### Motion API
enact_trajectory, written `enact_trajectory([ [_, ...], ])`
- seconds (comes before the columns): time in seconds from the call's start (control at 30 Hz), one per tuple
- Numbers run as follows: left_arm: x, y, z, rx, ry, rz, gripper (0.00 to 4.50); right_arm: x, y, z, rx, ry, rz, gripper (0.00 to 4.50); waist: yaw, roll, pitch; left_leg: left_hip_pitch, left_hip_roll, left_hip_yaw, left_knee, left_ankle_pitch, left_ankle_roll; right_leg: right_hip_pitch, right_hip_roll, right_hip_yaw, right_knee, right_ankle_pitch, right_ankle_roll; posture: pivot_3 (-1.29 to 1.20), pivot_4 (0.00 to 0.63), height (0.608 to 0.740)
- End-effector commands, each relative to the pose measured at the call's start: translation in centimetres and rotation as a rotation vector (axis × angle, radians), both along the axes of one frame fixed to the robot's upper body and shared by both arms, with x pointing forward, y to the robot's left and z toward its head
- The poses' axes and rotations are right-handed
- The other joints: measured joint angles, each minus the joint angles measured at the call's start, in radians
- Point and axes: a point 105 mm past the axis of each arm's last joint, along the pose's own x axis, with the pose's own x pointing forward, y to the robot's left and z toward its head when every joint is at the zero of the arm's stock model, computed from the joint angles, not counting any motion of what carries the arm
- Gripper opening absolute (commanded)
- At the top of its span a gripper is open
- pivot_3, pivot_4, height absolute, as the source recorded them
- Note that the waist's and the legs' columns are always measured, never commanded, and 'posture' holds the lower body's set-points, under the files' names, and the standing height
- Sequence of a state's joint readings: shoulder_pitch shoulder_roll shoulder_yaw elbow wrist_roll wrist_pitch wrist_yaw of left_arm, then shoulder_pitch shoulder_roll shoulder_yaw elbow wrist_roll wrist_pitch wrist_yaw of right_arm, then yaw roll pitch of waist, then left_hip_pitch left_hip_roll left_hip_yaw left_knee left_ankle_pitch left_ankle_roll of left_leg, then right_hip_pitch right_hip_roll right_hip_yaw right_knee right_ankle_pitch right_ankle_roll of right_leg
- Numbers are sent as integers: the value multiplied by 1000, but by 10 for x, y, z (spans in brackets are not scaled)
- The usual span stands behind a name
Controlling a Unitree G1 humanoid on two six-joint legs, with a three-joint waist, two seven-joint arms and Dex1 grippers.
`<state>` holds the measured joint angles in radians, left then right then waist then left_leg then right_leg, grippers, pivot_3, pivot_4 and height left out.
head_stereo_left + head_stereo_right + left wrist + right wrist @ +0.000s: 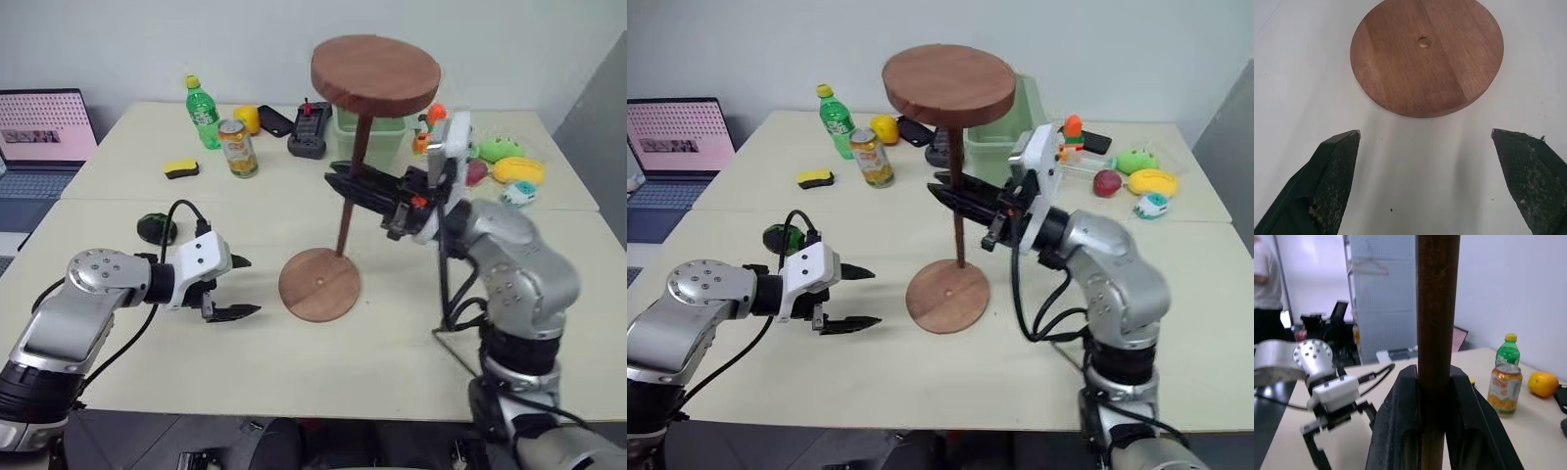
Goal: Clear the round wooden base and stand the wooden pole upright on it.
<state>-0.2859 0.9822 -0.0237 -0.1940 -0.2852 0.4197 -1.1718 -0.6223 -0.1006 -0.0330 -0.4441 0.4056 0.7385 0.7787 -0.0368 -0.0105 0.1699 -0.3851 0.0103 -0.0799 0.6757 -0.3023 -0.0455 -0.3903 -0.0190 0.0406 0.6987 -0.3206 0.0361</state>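
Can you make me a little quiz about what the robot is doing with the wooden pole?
1. True or false: the right gripper is shut on the wooden pole.
2. Which way up is the pole's fixed disc? A: on top. B: at the bottom.
3. Fill in: the round wooden base has a small ____ at its centre.

Key: 1 true; 2 A; 3 hole. The left gripper waits with open jaws beside the base.

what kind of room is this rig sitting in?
Probably a lab or office workspace. The pale table carries test props such as a green bottle and a drink can, an open laptop sits to one side, and the right wrist view shows a pegboard panel.
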Motion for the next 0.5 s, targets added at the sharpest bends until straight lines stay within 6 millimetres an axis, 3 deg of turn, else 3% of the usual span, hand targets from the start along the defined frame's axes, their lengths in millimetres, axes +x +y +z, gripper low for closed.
enact_trajectory([
  [0.03,-1,-2,11,15,-38,-27,4500,2,5,5,52,-59,-30,264,-2,0,0,0,0,0,0,0,0,0,0,0,0,0,0,0,150,740],
  [0.5,-4,-11,10,14,-38,-53,4500,11,25,-32,-7,-13,-17,264,-2,0,0,0,0,0,0,0,0,0,1,0,0,0,0,0,150,740],
])
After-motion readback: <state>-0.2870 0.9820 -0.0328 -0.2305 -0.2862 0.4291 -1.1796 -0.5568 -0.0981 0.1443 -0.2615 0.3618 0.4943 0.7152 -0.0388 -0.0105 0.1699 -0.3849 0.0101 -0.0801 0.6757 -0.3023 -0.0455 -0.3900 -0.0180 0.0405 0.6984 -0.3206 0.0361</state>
